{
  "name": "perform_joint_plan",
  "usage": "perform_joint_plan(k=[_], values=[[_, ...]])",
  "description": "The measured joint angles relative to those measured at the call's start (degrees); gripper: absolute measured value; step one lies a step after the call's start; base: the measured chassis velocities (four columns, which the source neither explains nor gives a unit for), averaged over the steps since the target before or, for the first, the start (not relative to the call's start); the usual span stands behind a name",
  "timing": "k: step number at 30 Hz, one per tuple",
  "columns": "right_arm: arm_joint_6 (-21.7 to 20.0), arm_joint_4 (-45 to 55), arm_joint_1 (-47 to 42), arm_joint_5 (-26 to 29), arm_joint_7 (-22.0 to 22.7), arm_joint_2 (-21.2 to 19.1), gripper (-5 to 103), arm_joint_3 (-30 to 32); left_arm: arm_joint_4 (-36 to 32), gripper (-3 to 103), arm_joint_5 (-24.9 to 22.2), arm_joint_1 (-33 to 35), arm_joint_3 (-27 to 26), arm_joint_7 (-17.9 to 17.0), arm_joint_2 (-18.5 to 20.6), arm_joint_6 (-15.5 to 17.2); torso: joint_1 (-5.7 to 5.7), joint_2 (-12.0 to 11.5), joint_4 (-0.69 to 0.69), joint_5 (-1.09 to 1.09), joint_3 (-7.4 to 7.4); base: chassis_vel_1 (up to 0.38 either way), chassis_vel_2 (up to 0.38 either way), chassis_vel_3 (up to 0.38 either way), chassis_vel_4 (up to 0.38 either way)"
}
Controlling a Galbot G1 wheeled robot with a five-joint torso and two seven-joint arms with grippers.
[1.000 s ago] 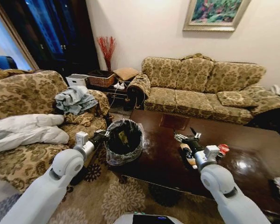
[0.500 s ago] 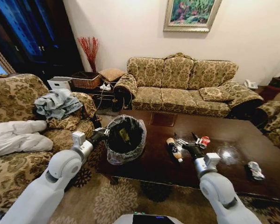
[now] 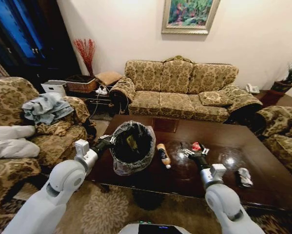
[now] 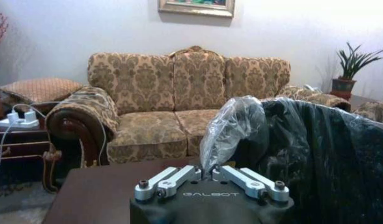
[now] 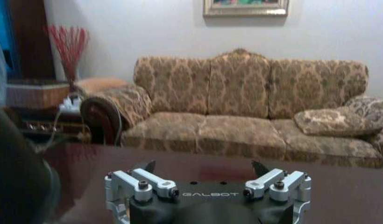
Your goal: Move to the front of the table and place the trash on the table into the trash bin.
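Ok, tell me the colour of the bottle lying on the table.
Orange with a light cap; the bottle shows best in the head view.

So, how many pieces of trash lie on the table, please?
3: orange bottle beside the bin, red can beyond the right gripper, silver can farther right; some may be hidden.

My head camera looks down and forward from above my shoulders, over the table [image 3: 262, 168] toward the three-seat sofa [image 3: 180, 90] and the framed painting [image 3: 187, 14] on the far wall. The camera on my left wrist sits low, just behind my left gripper [image 4: 209, 171], close against the bagged trash bin [image 4: 316, 154], facing that same sofa. My right wrist camera sits just behind my right gripper [image 5: 204, 167], near the tabletop, facing the same sofa and painting.
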Motion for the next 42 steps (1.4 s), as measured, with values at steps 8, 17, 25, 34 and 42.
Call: perform_joint_plan(k=[8, 17, 25, 34, 42], values=[[2.2, -10.1, 2.4, 0.5, -7.9, 0.6, 100, -1.9, 1.4, 3, -0.2, -1.6, 2.3, 0.0, 0.9, 0.9, -0.01, 0.0, 0.03, -0.12, -0.01, -0.01, -0.005, 0.027, 0.013], [2.9, -21.5, 7.4, 1.5, -11.3, 2.4, 100, -5.9, 2.9, 3, 0.8, -1.0, 1.8, 0.5, 1.0, 1.0, -0.02, 0.0, 0.01, -0.03, -0.01, 0.048, 0.045, 0.02, 0.006], [3.7, -25.6, 10.9, 3.3, -13.9, 2.9, 100, -8.3, 2.9, 3, 1.0, -0.9, 1.7, -0.4, 0.9, 1.0, -0.02, 0.0, 0.03, -0.07, -0.01, 0.063, 0.07, 0.07, 0.073], [2.1, -29.9, 14.2, 2.8, -8.8, 3.4, 100, -9.6, 2.8, 3, 1.5, -0.3, 1.3, -0.4, 0.8, 0.4, -0.02, 0.0, 0.02, -0.06, -0.01, 0.033, 0.033, 0.03, 0.029], [1.2, -32.0, 15.2, 2.8, -7.1, 4.4, 100, -9.6, 2.4, 3, 1.7, 0.2, 1.4, -0.3, 0.7, 0.3, -0.02, 0.0, 0.02, -0.06, -0.01, 0.0, 0.0, 0.0, 0.0]])
